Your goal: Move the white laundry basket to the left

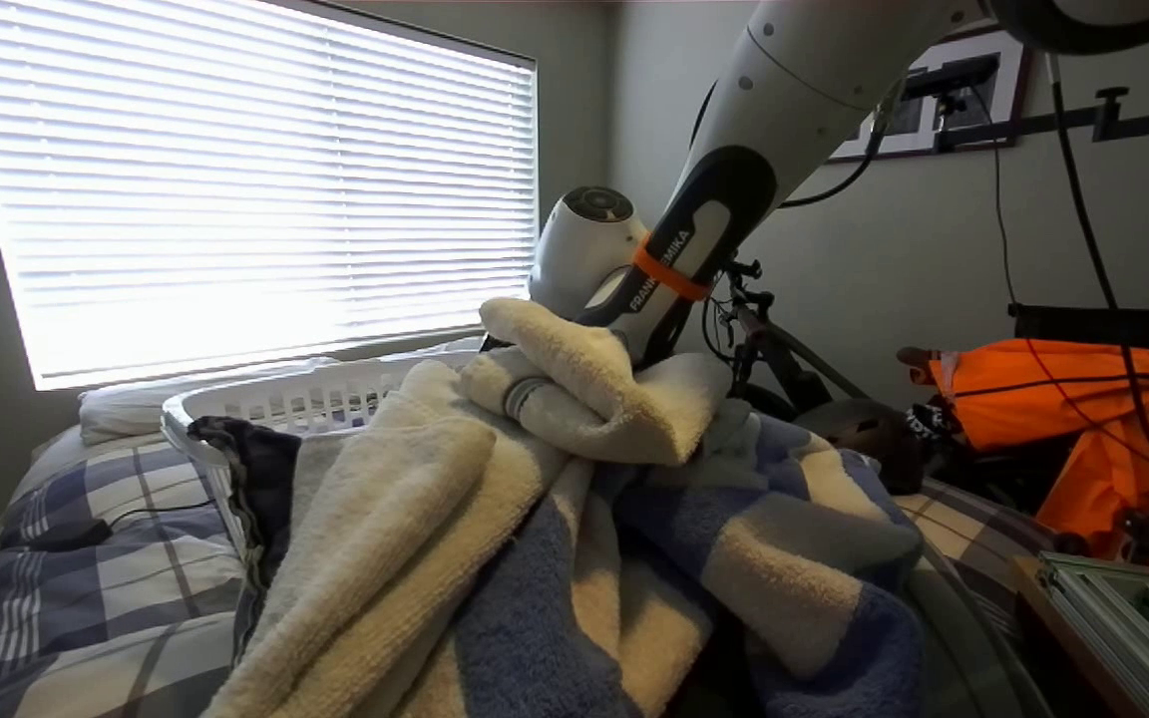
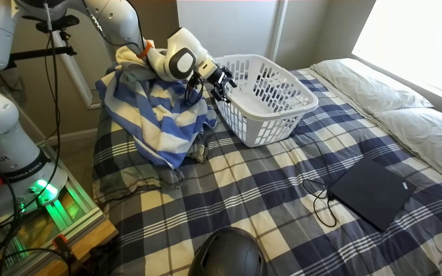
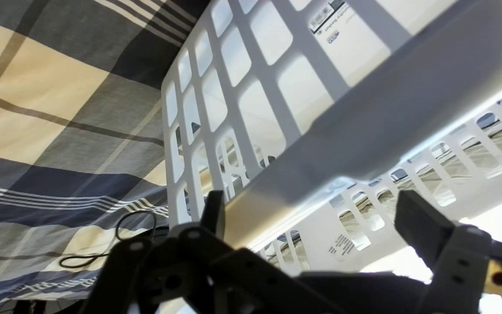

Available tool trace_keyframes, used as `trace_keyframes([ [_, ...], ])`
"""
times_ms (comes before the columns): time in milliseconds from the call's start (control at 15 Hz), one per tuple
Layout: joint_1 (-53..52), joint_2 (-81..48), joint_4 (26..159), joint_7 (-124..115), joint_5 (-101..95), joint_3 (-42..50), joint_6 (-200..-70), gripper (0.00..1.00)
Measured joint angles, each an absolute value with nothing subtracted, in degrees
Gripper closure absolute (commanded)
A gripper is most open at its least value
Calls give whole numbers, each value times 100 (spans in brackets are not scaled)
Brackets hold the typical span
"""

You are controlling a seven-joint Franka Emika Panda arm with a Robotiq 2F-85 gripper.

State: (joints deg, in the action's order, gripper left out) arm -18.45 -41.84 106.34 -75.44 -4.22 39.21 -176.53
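The white laundry basket stands upright on the bed in an exterior view (image 2: pixel 278 114), with its slotted sides and thick rim in plain sight. It shows partly behind the blanket in an exterior view (image 1: pixel 310 399). In the wrist view its rim (image 3: pixel 347 117) runs diagonally across the picture. My gripper (image 2: pixel 226 89) is at the rim on the side towards the robot. In the wrist view my gripper (image 3: pixel 316 218) is open, with the rim between the spread fingers, close to the left finger. Whether a finger touches the rim I cannot tell. My gripper is hidden behind the blanket in an exterior view.
A blue and cream striped blanket (image 2: pixel 159 119) is heaped beside the basket, under the forearm. A black laptop (image 2: pixel 372 193) with a cable lies on the bed. A dark helmet (image 2: pixel 228 253) is at the near edge. White pillows (image 2: pixel 370 82) lie by the window.
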Motion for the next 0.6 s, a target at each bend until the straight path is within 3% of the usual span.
trace_keyframes([
  [267,-1906,-4191,10634,-7486,-288,3999,-17508,0],
  [600,-2640,-4148,10624,-7669,-301,4905,-16051,0],
])
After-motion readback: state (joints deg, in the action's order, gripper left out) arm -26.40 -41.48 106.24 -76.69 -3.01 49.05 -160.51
